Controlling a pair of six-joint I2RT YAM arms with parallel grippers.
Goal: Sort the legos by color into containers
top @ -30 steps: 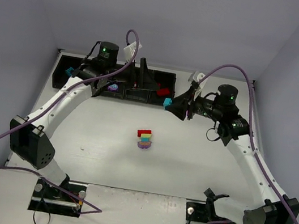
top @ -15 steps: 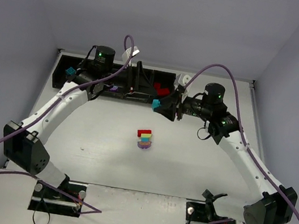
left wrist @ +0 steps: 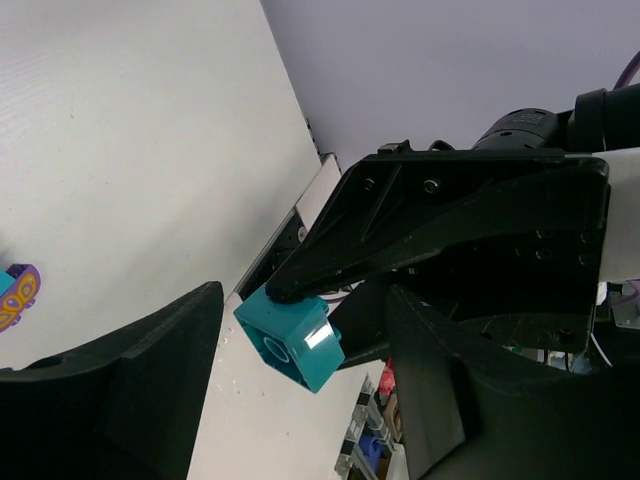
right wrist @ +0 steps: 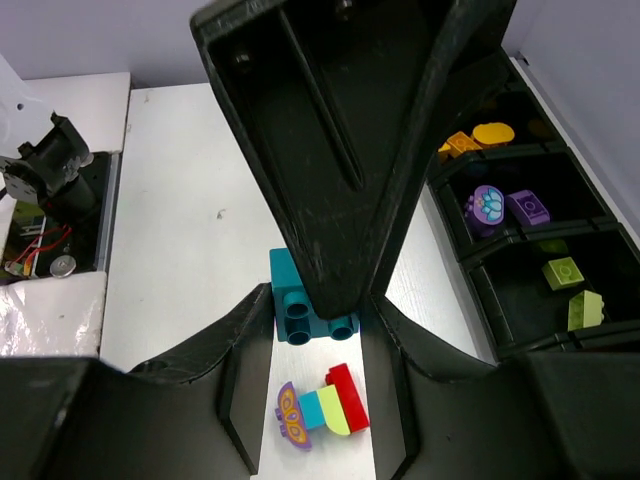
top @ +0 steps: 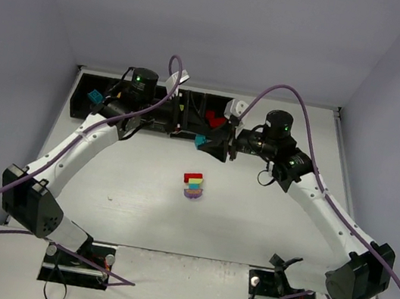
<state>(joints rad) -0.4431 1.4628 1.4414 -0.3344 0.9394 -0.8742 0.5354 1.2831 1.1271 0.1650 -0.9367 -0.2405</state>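
A teal lego (left wrist: 290, 335) hangs above the table in front of the containers (top: 79, 101), and my right gripper (top: 206, 143) is shut on it. In the right wrist view the lego (right wrist: 289, 292) sits between my own fingertips. My left gripper (left wrist: 303, 312) is open, one jaw on each side of that lego with gaps showing, and reaches in from the left (top: 188, 126). A stack of red, lime, teal and purple legos (top: 194, 185) stands mid-table, below the grippers (right wrist: 322, 405). The bins hold orange (right wrist: 478, 136), purple (right wrist: 500, 207) and lime (right wrist: 565, 272) legos.
A teal brick (top: 97, 96) lies in the leftmost bin and red bricks (top: 213, 119) lie in a bin on the right. Purple cables arc over both arms. The two arm bases stand at the table's near edge.
My right gripper has carried the teal lego leftward along the bins. My left gripper has moved a little toward the table's near edge and turned, and its jaws have narrowed around the lego.
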